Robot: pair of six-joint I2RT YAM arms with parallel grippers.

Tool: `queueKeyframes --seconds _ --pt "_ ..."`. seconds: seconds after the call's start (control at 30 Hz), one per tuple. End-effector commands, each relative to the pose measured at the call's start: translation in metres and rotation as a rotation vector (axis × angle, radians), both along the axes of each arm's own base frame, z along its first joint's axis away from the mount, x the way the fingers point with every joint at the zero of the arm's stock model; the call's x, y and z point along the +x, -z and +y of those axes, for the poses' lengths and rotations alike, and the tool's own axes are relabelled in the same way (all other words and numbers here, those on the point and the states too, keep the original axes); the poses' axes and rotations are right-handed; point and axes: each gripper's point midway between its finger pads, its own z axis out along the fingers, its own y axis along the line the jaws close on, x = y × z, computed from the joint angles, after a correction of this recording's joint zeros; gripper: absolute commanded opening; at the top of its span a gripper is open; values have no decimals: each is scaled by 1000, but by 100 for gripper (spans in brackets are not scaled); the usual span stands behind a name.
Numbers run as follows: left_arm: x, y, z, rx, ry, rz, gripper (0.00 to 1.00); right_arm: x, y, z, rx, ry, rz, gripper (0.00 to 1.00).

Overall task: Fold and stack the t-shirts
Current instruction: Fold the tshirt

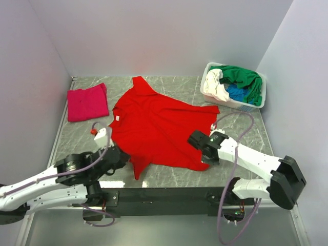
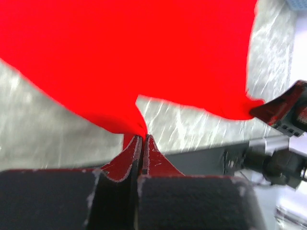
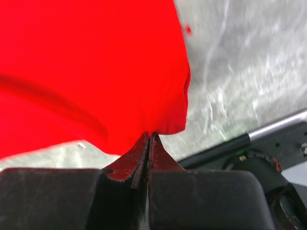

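– On the left of the grey marbled tabletop [image 1: 82,134], what lies there?

– One magenta-pink cloth t-shirt [image 1: 87,104], folded flat and alone. Right of it the left gripper [image 2: 142,141] is clamped on a pinch of the near-left edge of a bright red cloth t-shirt [image 1: 159,128] spread askew across the middle. The right gripper [image 3: 150,139] bites its near-right corner, jaws together with cloth between them.

– What could go wrong?

– Both holds look thin, so I'd judge a quick lift could pull the fabric free. If one arm leads, the fold goes crooked, and dragging over the stone may bunch it.

– And far right?

– One white plastic basket [image 1: 246,106] holding a crumpled green shirt [image 1: 243,77], white shirt [image 1: 215,88] and blue shirt [image 1: 237,93].

– The count?

– Five shirts by colour, one basket, two grippers.
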Motion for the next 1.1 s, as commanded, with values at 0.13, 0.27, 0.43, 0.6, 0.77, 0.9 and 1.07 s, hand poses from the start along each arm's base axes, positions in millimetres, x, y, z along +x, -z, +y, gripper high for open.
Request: queueKeyframes --seconds 0.13,0.27,0.43,0.6,0.77,0.9,1.07 --pt "76 -69 -32 109 -33 -286 1 67 -22 5 -1 -36 -108 0" --pt "120 -73 -27 128 -29 -336 1 87 -25 -7 -32 -55 -107 0" --pt "154 -77 -41 160 38 -380 1 113 -21 -17 -59 -71 -97 0" --pt "193 -66 -50 258 79 -380 1 133 -3 -15 -63 -97 -43 0" --pt "232 -55 -40 287 63 -356 1 152 12 -7 -57 -120 -5 0" --pt "259 -50 -38 299 59 -350 1 169 11 -8 -55 -115 -8 0" --pt "282 -46 -36 310 74 -348 1 181 9 -13 -54 -115 -4 0"
